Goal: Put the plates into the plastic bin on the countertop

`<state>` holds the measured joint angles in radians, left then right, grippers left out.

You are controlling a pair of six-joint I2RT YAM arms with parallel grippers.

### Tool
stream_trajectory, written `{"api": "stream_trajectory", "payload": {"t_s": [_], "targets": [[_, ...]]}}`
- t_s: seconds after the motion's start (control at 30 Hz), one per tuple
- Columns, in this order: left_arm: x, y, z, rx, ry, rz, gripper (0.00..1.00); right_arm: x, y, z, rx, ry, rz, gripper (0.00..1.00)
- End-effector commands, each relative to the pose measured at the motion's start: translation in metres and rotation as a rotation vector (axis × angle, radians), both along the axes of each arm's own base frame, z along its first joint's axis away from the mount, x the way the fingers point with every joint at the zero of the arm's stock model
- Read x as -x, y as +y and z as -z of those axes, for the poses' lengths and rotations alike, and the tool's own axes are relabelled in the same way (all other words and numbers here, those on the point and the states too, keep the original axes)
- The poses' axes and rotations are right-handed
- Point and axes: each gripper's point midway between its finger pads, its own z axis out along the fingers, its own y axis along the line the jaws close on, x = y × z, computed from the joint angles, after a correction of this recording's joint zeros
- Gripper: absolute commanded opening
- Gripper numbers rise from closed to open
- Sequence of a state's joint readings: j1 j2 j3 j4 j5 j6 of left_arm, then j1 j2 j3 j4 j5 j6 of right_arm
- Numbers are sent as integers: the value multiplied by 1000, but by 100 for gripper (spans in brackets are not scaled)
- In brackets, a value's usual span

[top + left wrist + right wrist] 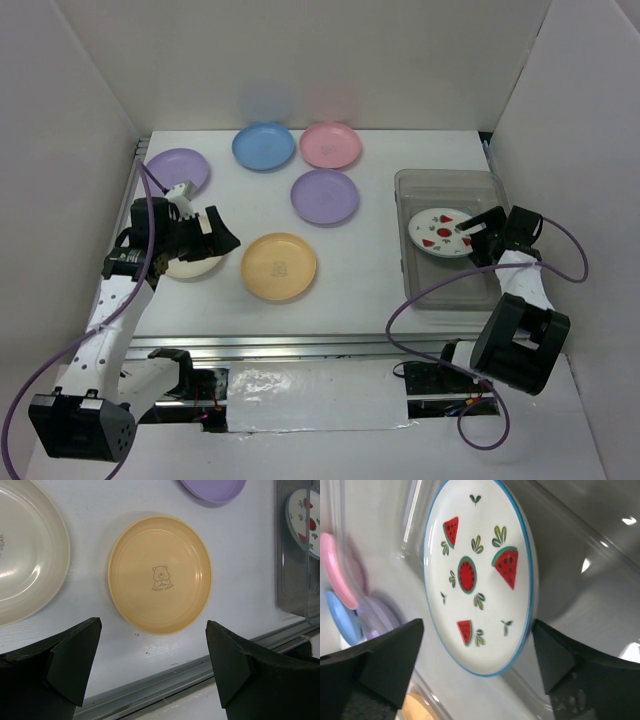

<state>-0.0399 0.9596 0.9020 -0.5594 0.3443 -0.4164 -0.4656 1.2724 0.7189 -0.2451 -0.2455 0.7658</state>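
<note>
The white plate with red fruit pattern (441, 233) lies inside the translucent plastic bin (446, 175) at the right of the countertop (365, 265). My right gripper (478, 236) is open over the bin; in the right wrist view the plate (477, 575) lies free just ahead of the spread fingers (390, 655), inside the bin (585, 535). My left gripper (222, 234) is open and empty above the cream plate (192, 266), left of the yellow-orange plate (279, 266). In the left wrist view the yellow-orange plate (160, 575) lies ahead of the gripper (152, 662).
Two purple plates (178, 168) (325, 195), a blue plate (264, 146) and a pink plate (331, 145) lie at the back of the countertop. A metal rail (300, 345) runs along the front edge. White walls stand on three sides.
</note>
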Motion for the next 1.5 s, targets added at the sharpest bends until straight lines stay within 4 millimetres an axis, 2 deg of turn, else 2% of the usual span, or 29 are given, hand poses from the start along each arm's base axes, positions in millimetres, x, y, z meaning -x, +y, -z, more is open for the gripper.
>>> {"api": "stream_trajectory", "payload": {"t_s": [0.0, 0.2, 0.23, 0.27, 0.3, 0.4, 0.43, 0.5, 0.53, 0.57, 0.6, 0.63, 0.67, 0.7, 0.73, 0.77, 0.83, 0.87, 0.93, 0.97, 1.03, 1.07, 1.1, 1.13, 1.2, 1.23, 1.3, 1.43, 1.47], "targets": [[-5, 2, -7, -18, -55, 10, 99, -32, -5, -63, 108, -182, -1, 100], [-6, 11, 1, -42, -26, -49, 99, -32, 3, -112, 286, -198, 62, 100], [-6, 13, 1, -47, -22, -57, 99, -31, 3, -116, 308, -179, 78, 100], [-7, 15, 1, -50, -17, -70, 99, -25, 3, -109, 349, -110, 105, 100], [-7, 17, 2, -58, -13, -82, 99, -27, 1, -120, 363, -106, 129, 100], [-7, 18, 5, -62, 0, -91, 99, -29, 3, -102, 325, -12, 110, 100], [-6, 19, 4, -66, -2, -97, 99, -29, 1, -87, 311, 45, 108, 100], [-7, 21, 4, -72, -5, -105, 99, -28, 6, -80, 295, 70, 100, 100], [-6, 21, 4, -72, -3, -111, 99, -30, 25, -76, 277, 40, 29, 100], [-7, 27, 4, -90, -4, -137, 99, -40, 42, -105, 280, -113, -31, 100], [-7, 31, 2, -96, -8, -166, 99, -42, 64, -118, 275, -200, -133, 100], [-8, 38, 0, -110, -9, -206, 99, -37, 111, -125, 228, -277, -286, 100], [-7, 43, 0, -112, 0, -245, 99, -30, 135, -152, 237, -375, -346, 100], [-7, 55, -2, -141, -7, -306, 99, -24, 158, -161, 247, -397, -410, 100], [-6, 63, -3, -148, -4, -347, 99, -21, 175, -184, 267, -437, -441, 100], [-4, 64, -3, -144, -2, -357, 99, -11, 214, -187, 273, -441, -542, 100], [-1, 85, -6, -182, -9, -455, 99, -3, 243, -191, 296, -429, -625, 100], [0, 87, -7, -182, -14, -467, 99, 2, 264, -182, 326, -405, -664, 100], [3, 93, -8, -196, -11, -507, 99, 4, 286, -172, 330, -388, -710, 100], [5, 95, -9, -196, -14, -526, 99, 4, 308, -152, 329, -341, -776, 100], [9, 107, -9, -226, -5, -587, 99, 3, 328, -132, 336, -289, -828, 100], [10, 110, -10, -226, -4, -614, 99, -1, 341, -101, 352, -213, -869, 100], [11, 113, -11, -233, 0, -634, 99, 1, 354, -89, 348, -187, -901, 100], [14, 118, -11, -251, 9, -658, 99, -3, 364, -64, 359, -128, -924, 100], [16, 119, -11, -254, 9, -666, 99, -5, 381, -49, 377, -104, -945, 100], [15, 117, -10, -247, 10, -656, 99, -6, 387, -26, 395, -52, -959, 100], [14, 114, -10, -243, 1, -636, 99, -8, 395, -4, 398, 10, -962, 98], [13, 112, -7, -245, 14, -620, 99, -9, 403, 20, 363, 51, -960, 96], [12, 110, -7, -240, 14, -609, 99, -10, 406, 24, 349, 48, -964, 92]]}}
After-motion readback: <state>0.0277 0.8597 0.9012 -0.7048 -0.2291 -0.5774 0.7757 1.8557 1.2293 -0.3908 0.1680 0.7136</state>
